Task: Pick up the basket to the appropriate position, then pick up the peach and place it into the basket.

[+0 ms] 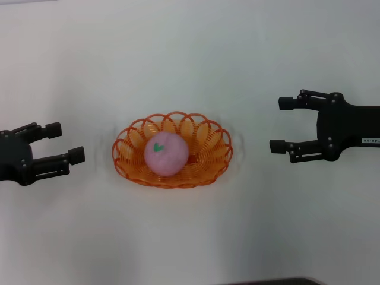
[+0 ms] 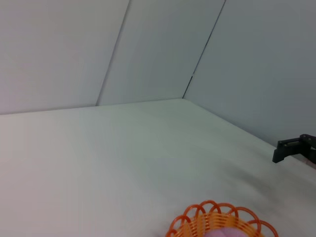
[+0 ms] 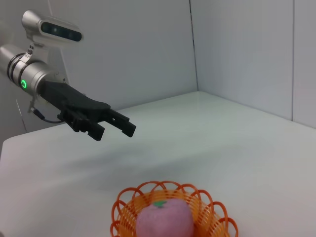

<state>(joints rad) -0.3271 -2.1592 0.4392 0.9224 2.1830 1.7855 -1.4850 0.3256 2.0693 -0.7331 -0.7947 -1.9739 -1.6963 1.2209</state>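
The orange basket (image 1: 209, 155) sits in the middle of the white table. The pale pink peach (image 1: 167, 154) with a green leaf mark lies inside it, left of its centre. My left gripper (image 1: 64, 143) is open and empty, hovering to the left of the basket. My right gripper (image 1: 282, 124) is open and empty, to the right of the basket. The right wrist view shows the basket (image 3: 126, 208), the peach (image 3: 164, 220) and the left gripper (image 3: 114, 129) beyond them. The left wrist view shows the basket rim (image 2: 195, 215) and a fingertip of the right gripper (image 2: 281, 152).
The white table (image 1: 190, 53) spreads all round the basket. White walls (image 2: 163, 44) stand behind it. A dark edge (image 1: 273, 281) shows at the near side of the table.
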